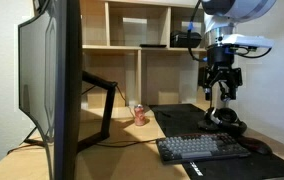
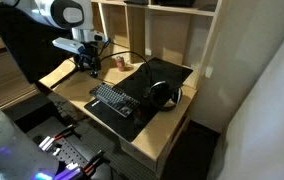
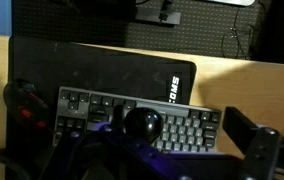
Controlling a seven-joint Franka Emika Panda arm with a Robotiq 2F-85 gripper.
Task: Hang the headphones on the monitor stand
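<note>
The black headphones lie on the dark desk mat near its far end, seen in both exterior views. The monitor stand, a thin black bar meeting a slanted leg, sits behind the big dark monitor. My gripper hangs open and empty in the air above the desk, apart from the headphones and the stand. The wrist view looks down on the black keyboard between my spread fingers. Only part of the headphones shows there.
The keyboard lies on the black mat at the desk front. A small red can stands near the stand's foot. Wooden shelves rise behind the desk. A cable runs across the desktop.
</note>
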